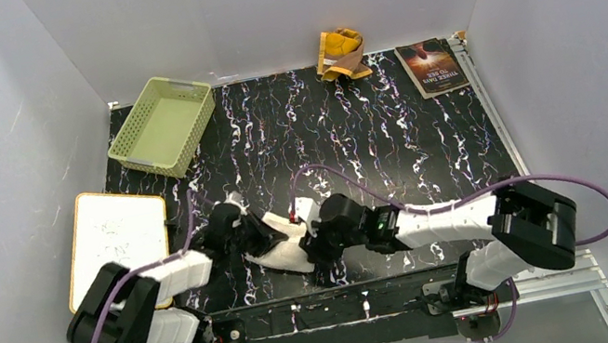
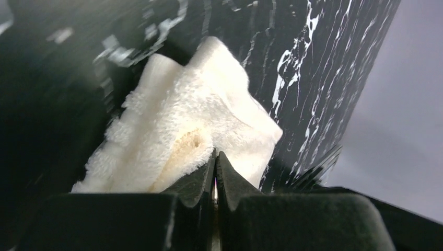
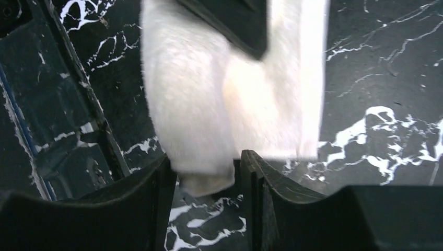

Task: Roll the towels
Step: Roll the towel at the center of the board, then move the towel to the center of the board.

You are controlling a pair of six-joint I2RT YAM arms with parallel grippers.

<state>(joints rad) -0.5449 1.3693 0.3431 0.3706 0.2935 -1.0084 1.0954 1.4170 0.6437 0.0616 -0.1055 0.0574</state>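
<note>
Across the whole view, a black marbled table (image 1: 427, 140); at its far left a green basket (image 1: 162, 126), at the near left a white board (image 1: 115, 235), at the far right a dark book (image 1: 431, 66). Just left of that book, at the far edge, a yellow towel (image 1: 342, 53), crumpled, not yet rolled and well apart from both arms. At the near edge, in the middle, between the two arms, a cream towel (image 1: 280, 246), bunched and partly wound, on the table or just above it, hard to tell which. On its left end, the left gripper (image 2: 215, 157), pressed together and pinching a fold of the pile. At its right end, the right gripper (image 3: 206, 166), spread, with the rounded end of the cloth between the fingers (image 3: 156, 193) and seemingly not squeezed. Judged as the step in hand: rolling of the cream towel, somewhere in the middle, with the yellow towel not begun. Called for next, probably: to hold the left end firm, to close the right side on the roll and to turn it further over the loose part, slowly, keeping the layers tight and the edges in line; then to let go gently, so as not to unwind the roll.
</note>
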